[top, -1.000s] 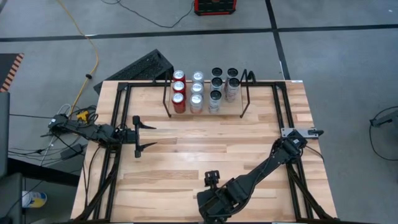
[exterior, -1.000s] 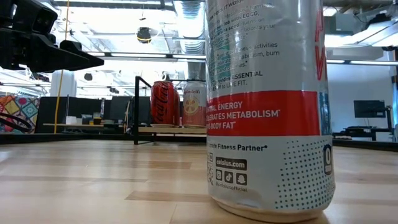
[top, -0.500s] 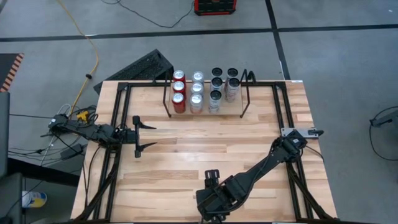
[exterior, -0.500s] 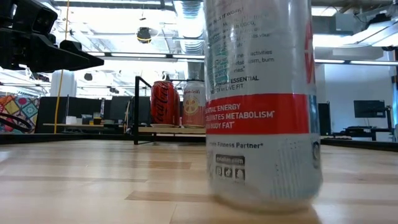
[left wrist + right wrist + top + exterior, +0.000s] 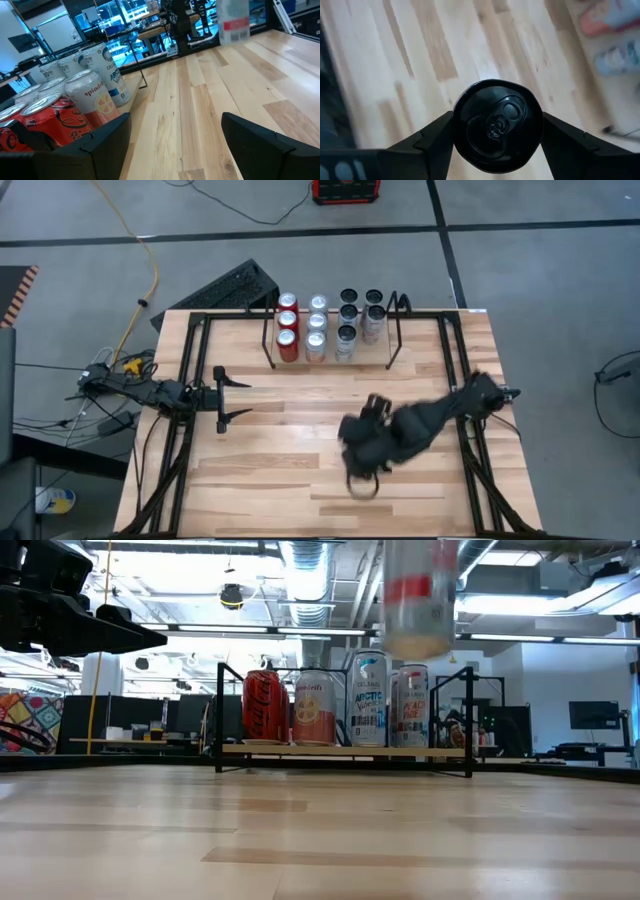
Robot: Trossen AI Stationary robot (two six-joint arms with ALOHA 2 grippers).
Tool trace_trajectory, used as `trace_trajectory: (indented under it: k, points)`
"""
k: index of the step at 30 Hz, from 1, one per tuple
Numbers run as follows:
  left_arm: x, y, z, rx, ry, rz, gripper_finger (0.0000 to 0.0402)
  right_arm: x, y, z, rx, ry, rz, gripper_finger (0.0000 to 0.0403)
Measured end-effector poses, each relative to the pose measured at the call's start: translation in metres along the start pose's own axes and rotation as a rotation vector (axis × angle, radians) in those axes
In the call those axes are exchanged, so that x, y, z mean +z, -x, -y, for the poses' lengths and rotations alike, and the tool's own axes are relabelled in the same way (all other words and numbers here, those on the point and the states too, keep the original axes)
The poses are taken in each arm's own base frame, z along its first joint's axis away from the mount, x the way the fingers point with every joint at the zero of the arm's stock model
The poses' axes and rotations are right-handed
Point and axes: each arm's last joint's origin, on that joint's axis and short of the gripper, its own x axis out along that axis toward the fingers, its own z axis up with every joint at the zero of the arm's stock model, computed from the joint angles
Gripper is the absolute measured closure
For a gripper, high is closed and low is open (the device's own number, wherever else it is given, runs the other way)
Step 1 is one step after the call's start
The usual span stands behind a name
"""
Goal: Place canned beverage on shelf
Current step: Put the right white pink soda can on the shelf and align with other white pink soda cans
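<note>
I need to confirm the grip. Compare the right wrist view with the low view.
Only the right wrist view shows the can's black lid clamped between the right hand's fingers. Only the low view shows the can clear of the table, plus the waiting left hand. Both show the can.

The high view looks straight down on the whole worktop. The low view sits at worktop level, facing the shelf across it. The left wrist view looks along the boards past the shelf's cans; the right wrist view looks steeply down, close. All share the worktop.
</note>
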Motion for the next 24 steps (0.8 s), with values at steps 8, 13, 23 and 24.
trace_trajectory:
  k: [8,13,23,24]
  points:
    - [0.000,0.000,0.000,0.000,0.000,-0.001,0.0104,-0.006,-0.033,0.066,-0.196,-0.332,-0.084,0.0128]
    - [0.000,0.000,0.000,0.000,0.000,-0.001,0.0104,-0.022,-0.055,0.108,-0.246,-0.429,-0.216,0.0128]
    - [0.000,0.000,0.000,0.000,0.000,-0.001,0.0104,-0.036,-0.083,0.149,-0.233,-0.555,-0.165,0.0121]
    - [0.000,0.000,0.000,0.001,0.000,-0.001,0.0104,-0.036,-0.084,0.153,-0.233,-0.571,-0.159,0.0119]
